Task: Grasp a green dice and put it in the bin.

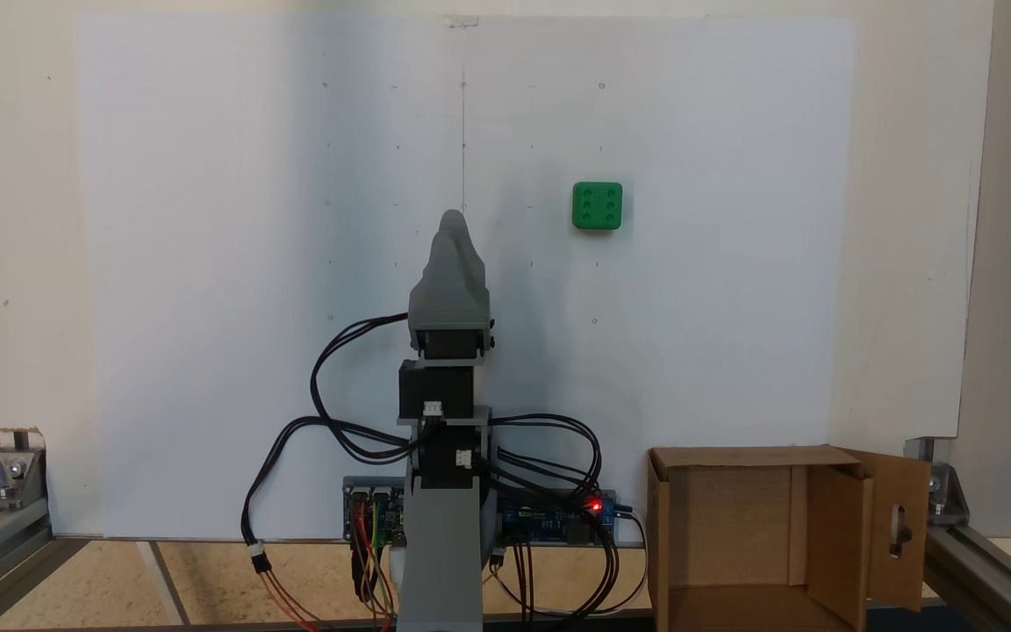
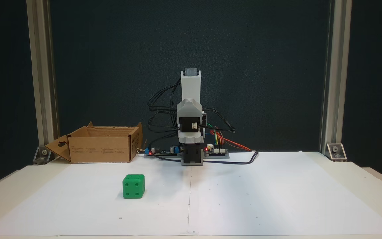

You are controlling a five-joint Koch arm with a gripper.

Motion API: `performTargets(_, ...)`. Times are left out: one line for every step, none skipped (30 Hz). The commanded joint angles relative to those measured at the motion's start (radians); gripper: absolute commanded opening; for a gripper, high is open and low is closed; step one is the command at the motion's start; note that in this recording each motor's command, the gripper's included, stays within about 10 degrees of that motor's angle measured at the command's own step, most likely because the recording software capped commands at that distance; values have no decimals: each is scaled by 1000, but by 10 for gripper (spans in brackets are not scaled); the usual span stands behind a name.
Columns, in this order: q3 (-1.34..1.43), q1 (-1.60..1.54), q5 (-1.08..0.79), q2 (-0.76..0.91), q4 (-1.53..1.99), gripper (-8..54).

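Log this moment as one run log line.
arm: folded at base | gripper: state unclear, holding nothing | green dice: on white sheet, untouched | bin: open, beside base | phase: not started

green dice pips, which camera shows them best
A fixed view from above shows the small bright green plastic dice best: its six-pip top face is square to the camera. The fixed view from the front shows a four-pip front face, its top foreshortened.

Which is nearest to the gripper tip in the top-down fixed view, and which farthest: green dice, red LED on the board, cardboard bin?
From the gripper:
1. Green dice, just right of the tip.
2. Red LED, lower right, at the arm's base.
3. Bin, bottom right corner.
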Motion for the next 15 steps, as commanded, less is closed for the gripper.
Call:
performTargets(38,0,-31,106,-2,438)
performTargets(38,0,-31,106,-2,438)
performTargets(38,0,-31,106,-2,438)
performTargets(38,0,-31,106,2,438)
performTargets(38,0,-31,106,5,438)
performTargets(38,0,-31,106,5,438)
performTargets(38,0,-31,106,5,438)
performTargets(38,0,-29,106,5,438)
performTargets(38,0,-29,106,5,438)
performTargets(38,0,-29,106,5,438)
performTargets(38,0,-29,106,5,438)
performTargets(38,0,-29,107,5,438)
performTargets(38,0,-29,106,5,438)
performTargets(38,0,-29,106,5,438)
performTargets(38,0,-29,106,5,438)
